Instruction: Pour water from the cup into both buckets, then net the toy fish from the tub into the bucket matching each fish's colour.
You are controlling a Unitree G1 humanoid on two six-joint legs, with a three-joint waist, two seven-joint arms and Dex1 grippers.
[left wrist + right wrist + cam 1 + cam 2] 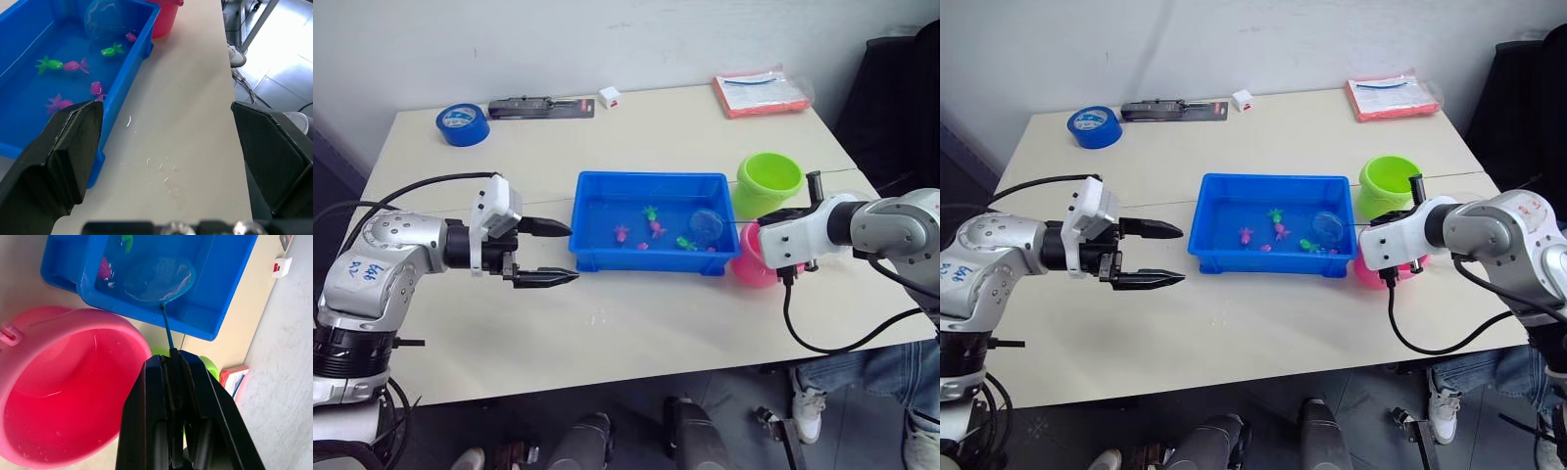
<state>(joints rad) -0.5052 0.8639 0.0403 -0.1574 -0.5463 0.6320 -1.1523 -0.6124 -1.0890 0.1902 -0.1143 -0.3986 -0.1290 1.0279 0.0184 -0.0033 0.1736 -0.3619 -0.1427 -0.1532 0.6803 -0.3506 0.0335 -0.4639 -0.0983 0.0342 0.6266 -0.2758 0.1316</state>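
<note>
Pinching the net [157, 280] handle in the right gripper [173, 363] above the pink bucket [63, 387], left gripper [548, 253] spread, sweep slowly under one magenta fish [621, 234] in the blue tub [597, 257].

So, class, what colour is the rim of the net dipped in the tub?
Blue. The net has a blue hoop around pale mesh, clearest in the right wrist view.
</note>
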